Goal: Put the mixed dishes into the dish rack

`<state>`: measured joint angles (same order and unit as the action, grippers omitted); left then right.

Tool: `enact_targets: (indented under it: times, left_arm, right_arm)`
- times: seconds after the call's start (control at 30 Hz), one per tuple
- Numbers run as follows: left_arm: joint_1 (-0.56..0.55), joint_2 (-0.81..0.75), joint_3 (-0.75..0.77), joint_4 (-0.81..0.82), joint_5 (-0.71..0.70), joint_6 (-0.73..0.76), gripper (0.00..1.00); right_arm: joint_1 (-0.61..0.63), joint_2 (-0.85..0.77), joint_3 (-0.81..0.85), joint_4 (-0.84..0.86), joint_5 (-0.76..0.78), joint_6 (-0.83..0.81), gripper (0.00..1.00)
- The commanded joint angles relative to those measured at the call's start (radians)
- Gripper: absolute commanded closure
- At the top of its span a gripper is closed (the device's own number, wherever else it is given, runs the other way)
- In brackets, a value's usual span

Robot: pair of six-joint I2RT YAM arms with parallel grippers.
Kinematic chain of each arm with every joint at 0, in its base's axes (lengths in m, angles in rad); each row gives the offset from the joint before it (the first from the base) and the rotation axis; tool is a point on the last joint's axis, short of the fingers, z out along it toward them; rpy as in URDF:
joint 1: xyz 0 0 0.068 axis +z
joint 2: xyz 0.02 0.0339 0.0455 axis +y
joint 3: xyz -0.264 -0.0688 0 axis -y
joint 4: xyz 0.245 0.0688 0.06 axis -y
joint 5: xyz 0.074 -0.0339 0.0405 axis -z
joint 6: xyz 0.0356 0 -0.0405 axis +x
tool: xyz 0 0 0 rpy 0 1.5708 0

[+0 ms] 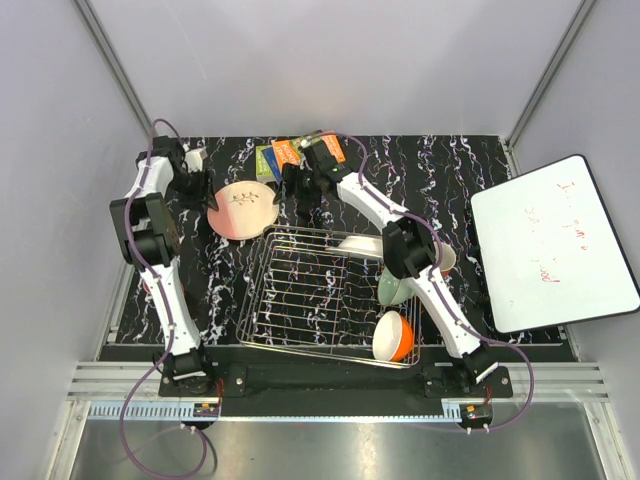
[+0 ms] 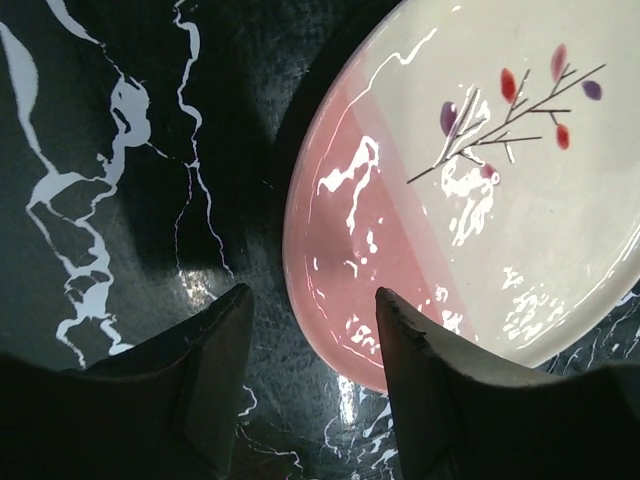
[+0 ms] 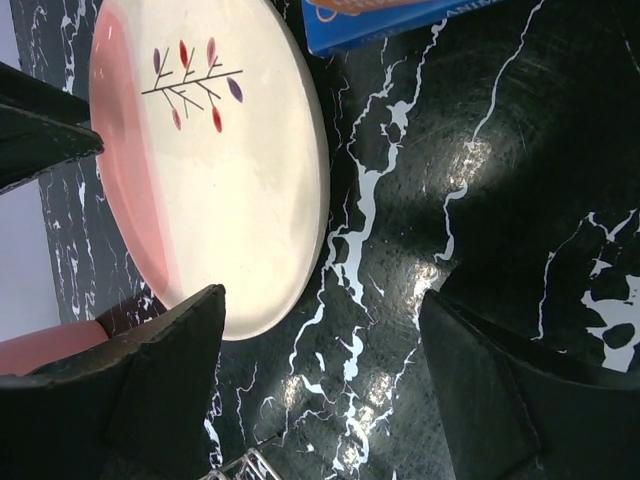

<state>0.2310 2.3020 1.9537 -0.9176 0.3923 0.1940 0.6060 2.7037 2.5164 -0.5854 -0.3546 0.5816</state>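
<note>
The pink-and-cream plate (image 1: 245, 208) lies flat on the black marbled table behind the dish rack (image 1: 262, 262). My left gripper (image 1: 213, 200) is open at the plate's left edge. In the left wrist view its gripper (image 2: 315, 340) straddles the pink rim (image 2: 340, 250), one finger over the plate. My right gripper (image 1: 283, 190) is open and empty at the plate's right edge. In the right wrist view it (image 3: 320, 350) straddles the plate's rim, one finger over the plate. The rack holds a white plate (image 1: 360, 245), a pale green bowl (image 1: 393, 290) and an orange bowl (image 1: 395, 337).
Colourful books (image 1: 290, 152) lie at the table's back edge just behind the plate; a blue one shows in the right wrist view (image 3: 400, 25). A whiteboard (image 1: 550, 245) lies at the right. A rack corner (image 3: 240, 468) sits just below the right gripper.
</note>
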Motion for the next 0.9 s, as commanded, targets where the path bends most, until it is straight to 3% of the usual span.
enact_targets:
  times: [0.0, 0.33, 0.47, 0.6, 0.87]
  left_arm:
    - [0.002, 0.04, 0.036, 0.029, 0.025, -0.018, 0.45]
    - [-0.018, 0.06, 0.014, 0.039, 0.057, -0.03, 0.46]
    - [-0.035, 0.05, -0.007, 0.037, 0.111, -0.019, 0.55]
    - [-0.059, 0.028, -0.021, 0.037, 0.135, 0.002, 0.74]
    - [-0.096, 0.01, -0.03, 0.037, 0.16, -0.008, 0.75]
  right_arm:
    - [-0.006, 0.007, -0.024, 0.055, -0.04, 0.026, 0.15]
    - [-0.012, 0.021, -0.03, 0.094, -0.086, 0.049, 0.16]
    - [-0.014, 0.036, -0.019, 0.117, -0.118, 0.075, 0.16]
    - [-0.017, 0.048, -0.028, 0.127, -0.144, 0.09, 0.17]
    - [-0.028, 0.067, -0.054, 0.16, -0.187, 0.136, 0.25]
